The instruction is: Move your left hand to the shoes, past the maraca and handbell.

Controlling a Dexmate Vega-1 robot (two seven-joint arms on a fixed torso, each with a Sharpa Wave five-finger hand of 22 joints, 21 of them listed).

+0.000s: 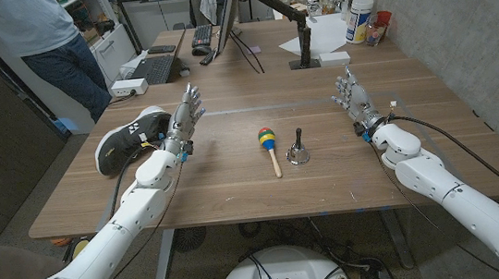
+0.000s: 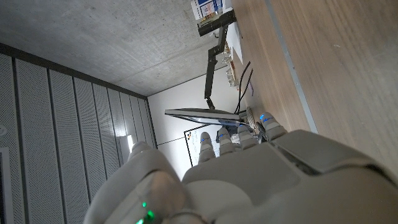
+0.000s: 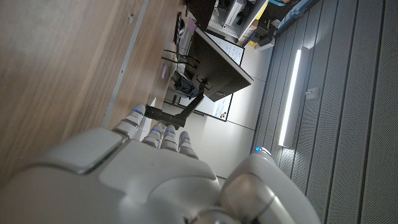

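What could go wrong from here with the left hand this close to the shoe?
The left hand stands open right beside the black-and-white shoe, which sits near the table's left edge; a nudge could push it off. A sweep back toward the middle might knock over the upright handbell or roll the maraca.

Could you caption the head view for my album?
Left hand beside the shoe; maraca and handbell mid-table.
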